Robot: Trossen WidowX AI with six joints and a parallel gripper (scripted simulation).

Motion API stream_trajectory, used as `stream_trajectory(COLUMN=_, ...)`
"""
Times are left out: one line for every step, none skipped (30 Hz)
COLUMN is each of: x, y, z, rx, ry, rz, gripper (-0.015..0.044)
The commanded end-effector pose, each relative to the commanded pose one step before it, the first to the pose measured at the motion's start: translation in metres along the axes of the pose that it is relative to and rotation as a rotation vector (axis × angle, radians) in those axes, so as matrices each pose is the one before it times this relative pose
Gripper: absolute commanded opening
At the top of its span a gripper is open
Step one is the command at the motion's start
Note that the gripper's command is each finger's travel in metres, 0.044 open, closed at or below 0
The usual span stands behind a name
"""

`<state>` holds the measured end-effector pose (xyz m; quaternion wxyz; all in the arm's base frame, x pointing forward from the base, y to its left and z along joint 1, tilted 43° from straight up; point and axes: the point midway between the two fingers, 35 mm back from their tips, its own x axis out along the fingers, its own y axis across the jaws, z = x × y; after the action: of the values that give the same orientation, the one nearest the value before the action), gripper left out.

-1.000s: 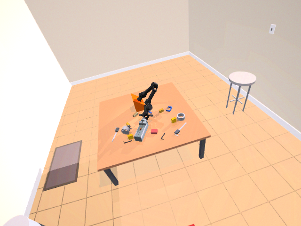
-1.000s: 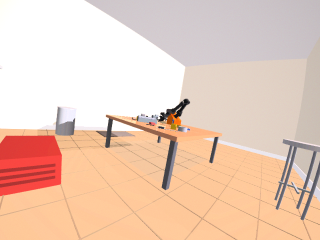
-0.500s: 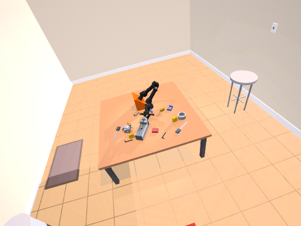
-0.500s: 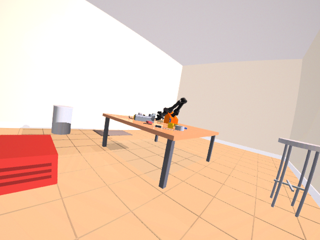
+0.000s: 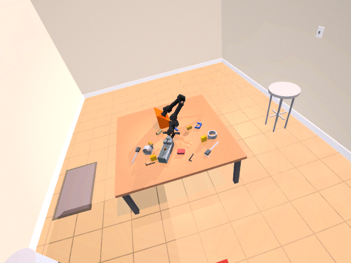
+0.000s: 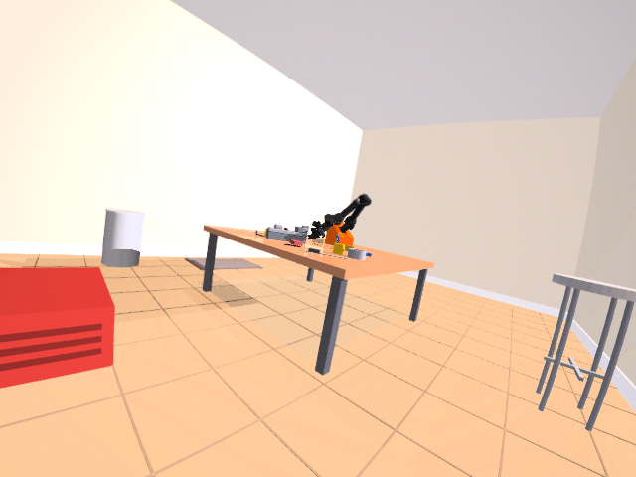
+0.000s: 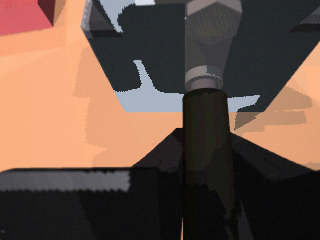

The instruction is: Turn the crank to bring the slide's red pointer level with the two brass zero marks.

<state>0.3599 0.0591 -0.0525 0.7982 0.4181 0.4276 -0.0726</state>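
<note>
Machine: grey slide unit [image 5: 165, 150] lies mid-desk, toward the near edge
Handle: dark crank handle [image 7: 207, 165] stands at its far end
Gripper: gripper [image 5: 169, 133] pinches that handle; wrist pointing down
Arm: arm [image 5: 176, 108] folds at the elbow, reaching from the far edge

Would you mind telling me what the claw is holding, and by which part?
The claw is shut on the crank's dark handle, gripping its lower end.

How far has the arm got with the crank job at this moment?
Done: the gripper is shut on the dark crank handle at the grey machine. In hand: cranking, apparently. Left: levelling the pointer with the brass marks, too small to judge here, then letting go.
</note>
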Motion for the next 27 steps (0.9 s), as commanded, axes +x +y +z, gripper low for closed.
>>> stream_trajectory(x=-0.00031, y=-0.00911, z=-0.00008, rx=0.0089, ry=-0.00205, rz=-0.02568, gripper=0.0000)
stream_trajectory(x=-0.00004, y=-0.00016, z=0.00004, rx=0.0000, ry=0.00000, rz=-0.00001, gripper=0.0000)
stream_trajectory(x=0.00000, y=0.00000, z=0.00000, rx=0.0000, ry=0.00000, rz=0.00000, gripper=0.0000)
stream_trajectory(x=-0.00004, y=-0.00016, z=0.00004, rx=0.0000, ry=0.00000, rz=-0.00001, gripper=0.0000)
stream_trajectory(x=0.00000, y=0.00000, z=0.00000, rx=0.0000, ry=0.00000, rz=0.00000, gripper=0.0000)
stream_trajectory(x=-0.00005, y=-0.00016, z=0.00004, rx=0.0000, ry=0.00000, rz=-0.00001, gripper=0.0000)
stream_trajectory(x=0.00000, y=0.00000, z=0.00000, rx=0.0000, ry=0.00000, rz=0.00000, gripper=0.0000)
stream_trajectory(x=-0.00005, y=-0.00017, z=0.00004, rx=0.0000, ry=0.00000, rz=-0.00001, gripper=0.0000)
stream_trajectory(x=0.00000, y=0.00000, z=0.00000, rx=0.0000, ry=0.00000, rz=0.00000, gripper=0.0000)
stream_trajectory(x=-0.00005, y=-0.00017, z=0.00004, rx=0.0000, ry=0.00000, rz=-0.00001, gripper=0.0000)
stream_trajectory(x=0.00000, y=0.00000, z=0.00000, rx=0.0000, ry=0.00000, rz=0.00000, gripper=0.0000)
stream_trajectory(x=-0.00005, y=-0.00017, z=0.00005, rx=0.0000, ry=0.00000, rz=-0.00001, gripper=0.0000)
stream_trajectory(x=0.00000, y=0.00000, z=0.00000, rx=0.0000, ry=0.00000, rz=0.00000, gripper=0.0000)
stream_trajectory(x=-0.00006, y=-0.00018, z=0.00005, rx=0.0000, ry=0.00000, rz=-0.00001, gripper=0.0000)
stream_trajectory(x=0.00000, y=0.00000, z=0.00000, rx=0.0000, ry=0.00000, rz=0.00000, gripper=0.0000)
stream_trajectory(x=-0.00006, y=-0.00018, z=0.00005, rx=0.0000, ry=0.00000, rz=-0.00001, gripper=0.0000)
stream_trajectory(x=-0.00003, y=-0.00010, z=0.00002, rx=0.0000, ry=0.00000, rz=0.00000, gripper=0.0000)
stream_trajectory(x=0.00000, y=0.00000, z=0.00000, rx=0.0000, ry=0.00000, rz=0.00000, gripper=0.0000)
stream_trajectory(x=-0.00006, y=-0.00018, z=0.00005, rx=0.0000, ry=0.00000, rz=-0.00001, gripper=0.0000)
stream_trajectory(x=-0.00003, y=-0.00010, z=0.00003, rx=0.0000, ry=0.00000, rz=0.00000, gripper=0.0000)
stream_trajectory(x=-0.00003, y=-0.00009, z=0.00003, rx=0.0000, ry=0.00000, rz=0.00000, gripper=0.0000)
stream_trajectory(x=-0.00003, y=-0.00010, z=0.00003, rx=0.0000, ry=0.00000, rz=0.00000, gripper=0.0000)
stream_trajectory(x=-0.00004, y=-0.00010, z=0.00003, rx=0.0000, ry=0.00000, rz=0.00000, gripper=0.0000)
stream_trajectory(x=-0.00004, y=-0.00010, z=0.00003, rx=0.0000, ry=0.00000, rz=0.00000, gripper=0.0000)
stream_trajectory(x=-0.00004, y=-0.00010, z=0.00003, rx=0.0000, ry=0.00000, rz=0.00000, gripper=0.0000)
stream_trajectory(x=-0.00004, y=-0.00010, z=0.00003, rx=0.0000, ry=0.00000, rz=0.00000, gripper=0.0000)
stream_trajectory(x=-0.00004, y=-0.00011, z=0.00003, rx=0.0000, ry=0.00000, rz=0.00000, gripper=0.0000)
